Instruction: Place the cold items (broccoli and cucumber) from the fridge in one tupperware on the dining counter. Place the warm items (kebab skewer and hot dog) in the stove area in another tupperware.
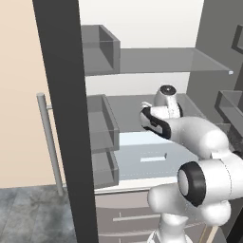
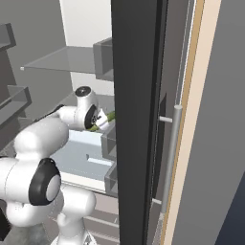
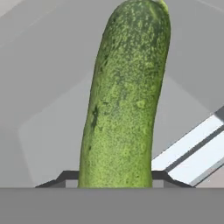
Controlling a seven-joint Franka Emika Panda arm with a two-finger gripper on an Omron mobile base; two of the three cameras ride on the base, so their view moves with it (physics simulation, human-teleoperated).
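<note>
Right at the hand camera I see the cucumber pinched between the gripper fingers, its length reaching straight ahead of them, over the grey fridge shelf.

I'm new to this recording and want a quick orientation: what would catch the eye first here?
The big green cucumber fills the hand view, its lower end set between the gripper fingertips, apparently clamped. From the base, the white arm reaches into the open fridge over the middle shelf, and the dark fridge door edge cuts across the picture.
</note>
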